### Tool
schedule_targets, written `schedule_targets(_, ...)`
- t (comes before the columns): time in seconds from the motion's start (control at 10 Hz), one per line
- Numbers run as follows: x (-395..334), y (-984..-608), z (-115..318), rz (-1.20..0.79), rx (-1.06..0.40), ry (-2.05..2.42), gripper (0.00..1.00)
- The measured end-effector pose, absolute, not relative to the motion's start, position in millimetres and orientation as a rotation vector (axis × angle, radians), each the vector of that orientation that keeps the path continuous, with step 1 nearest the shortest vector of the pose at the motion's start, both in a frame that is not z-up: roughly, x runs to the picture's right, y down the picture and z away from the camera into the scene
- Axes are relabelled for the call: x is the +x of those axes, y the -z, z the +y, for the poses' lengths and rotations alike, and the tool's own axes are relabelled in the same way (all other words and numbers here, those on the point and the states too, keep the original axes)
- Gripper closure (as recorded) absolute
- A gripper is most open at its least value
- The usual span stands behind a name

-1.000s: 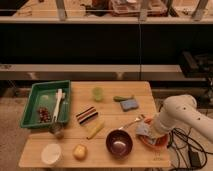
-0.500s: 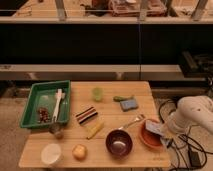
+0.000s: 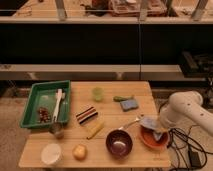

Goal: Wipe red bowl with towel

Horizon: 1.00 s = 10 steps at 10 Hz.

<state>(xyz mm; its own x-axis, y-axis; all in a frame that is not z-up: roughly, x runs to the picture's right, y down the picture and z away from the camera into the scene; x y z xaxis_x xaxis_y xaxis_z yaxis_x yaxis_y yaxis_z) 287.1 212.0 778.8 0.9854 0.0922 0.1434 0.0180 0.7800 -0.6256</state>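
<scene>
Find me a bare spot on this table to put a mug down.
Bare wood: the front strip between the yellow fruit and purple bowl, and the near-left corner in front of the green tray, beside the white cup. The right is crowded: the gripper sits at the red bowl with the towel.

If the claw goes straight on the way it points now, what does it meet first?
Probably the towel at the red bowl; the claw hangs just above them, pointing down. Depth is unclear.
</scene>
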Motion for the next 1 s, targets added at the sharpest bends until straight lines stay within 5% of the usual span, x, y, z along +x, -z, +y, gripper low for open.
schedule_targets(0.4, 249.6, -787.0, 222.1, -0.228, -0.704, 0.017, 1.00)
schedule_targets(1.0, 257.7, -747.4, 257.0, -0.231, -0.744, 0.030, 1.00)
